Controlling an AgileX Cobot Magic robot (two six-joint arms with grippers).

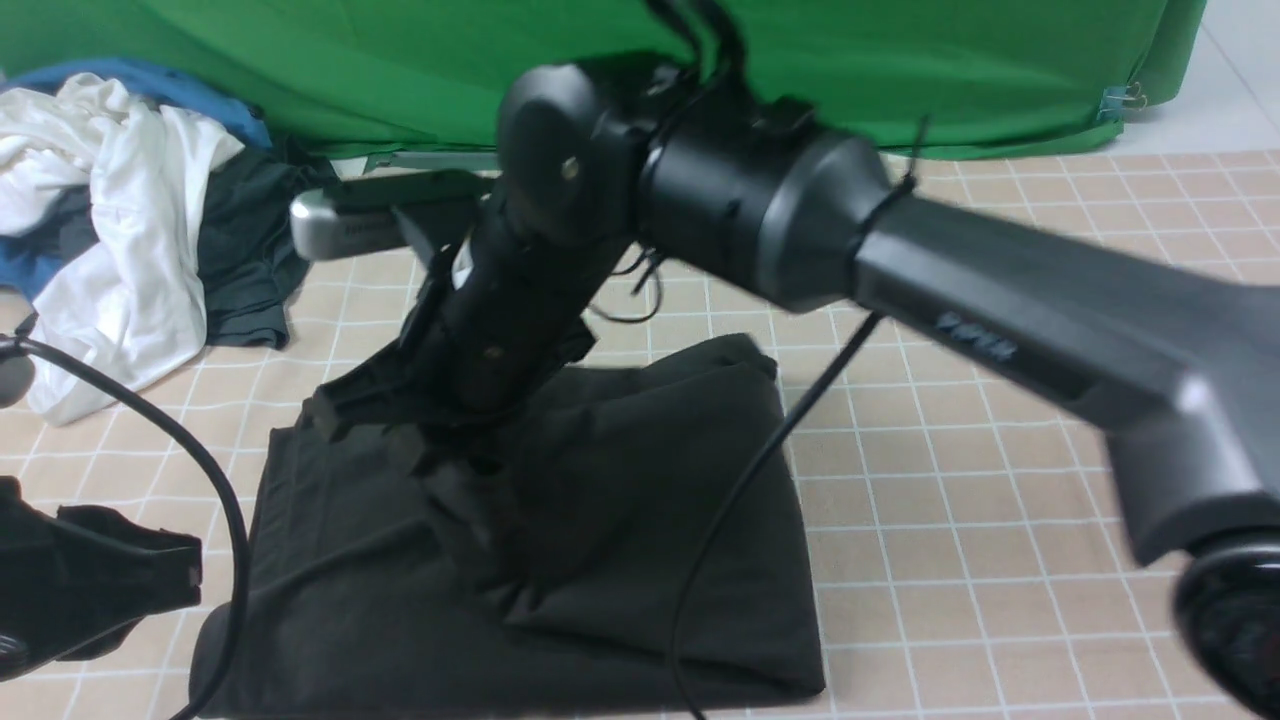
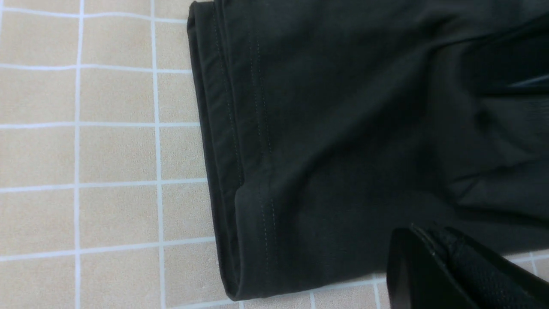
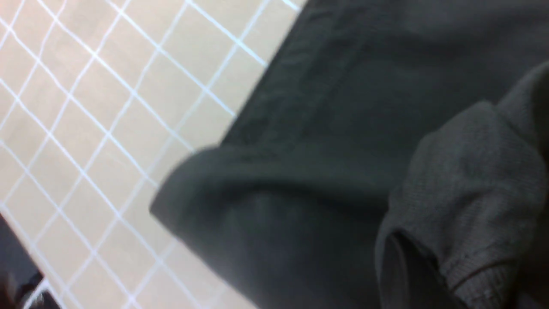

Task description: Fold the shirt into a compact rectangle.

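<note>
Front view: shirt (image 1: 620, 480) folded, black (rumpled middle).

shirt (image 1: 620, 500) centre, clothes pile (image 1: 130, 230) behind-left

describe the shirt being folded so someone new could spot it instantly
Start at the green backdrop, then come forward across the beige tiled surface to its middle. The shirt is the big black slab lying partly folded under the right arm. Unlike the crumpled white garment and dark grey garment far left, its middle is held up by the right gripper.

Matte black right arm (image 1: 760, 200) has rounded joint housings, a blurred label, loose black cables (image 1: 740, 480).
</note>
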